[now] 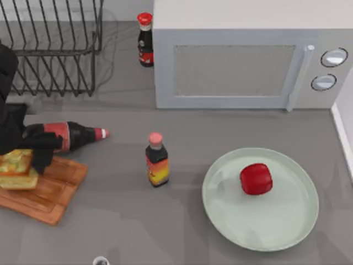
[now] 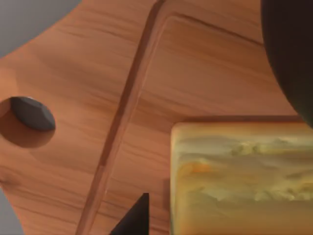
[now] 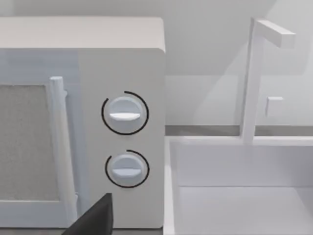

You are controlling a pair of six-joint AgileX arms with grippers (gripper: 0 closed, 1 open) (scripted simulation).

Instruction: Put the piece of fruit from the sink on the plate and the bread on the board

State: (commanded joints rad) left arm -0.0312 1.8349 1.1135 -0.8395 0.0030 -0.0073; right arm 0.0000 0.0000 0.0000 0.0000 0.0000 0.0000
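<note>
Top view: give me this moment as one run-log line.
fruit: on plate | bread: on board | left tool: at bread | right arm: parked

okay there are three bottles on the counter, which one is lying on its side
The dark cola bottle with the red label and red cap, at the table's left by the board. The bottle near the plate and the one beside the microwave both stand upright.

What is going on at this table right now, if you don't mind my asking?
The left gripper is over the board at the table's left, with the bread on the board beside it. The piece of fruit already sits on the plate. The right gripper faces the microwave and the sink.
</note>
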